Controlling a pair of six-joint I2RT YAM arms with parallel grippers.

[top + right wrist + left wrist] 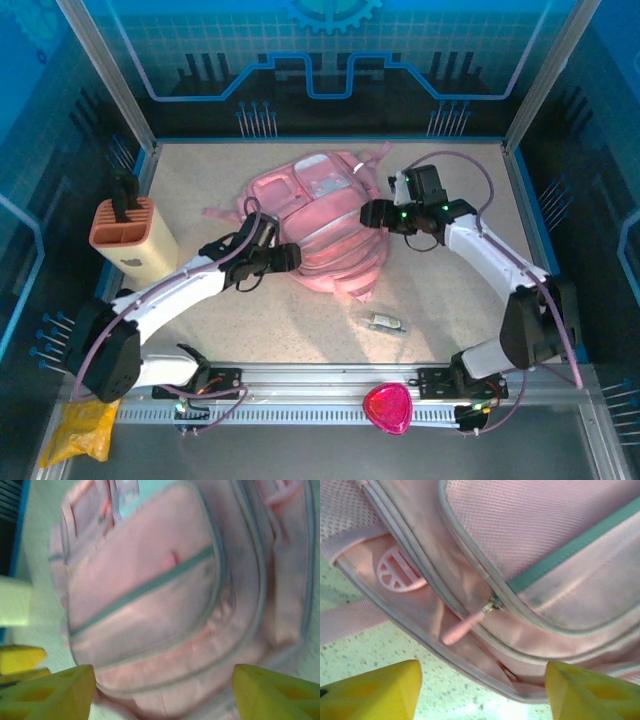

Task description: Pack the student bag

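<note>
The student bag (320, 225), a big soft pink backpack, lies flat in the middle of the table. My left gripper (285, 258) is at its near left edge, and my right gripper (372, 213) is at its right side. In the left wrist view the yellow fingers (370, 692) of my left gripper (482, 695) stand wide apart and open. The bag's piped edge (470, 655) and a pink zipper pull (465, 625) lie just beyond them. In the blurred right wrist view my right gripper (162, 695) is open too, with the bag's front pocket (150, 590) ahead of it.
An orange-topped pen holder (130, 235) stands at the left. A small flat item (387, 322) lies on the table in front of the bag. A pink heart-shaped thing (387, 408) rests on the front rail, and a yellow pouch (85, 430) lies at the near left corner.
</note>
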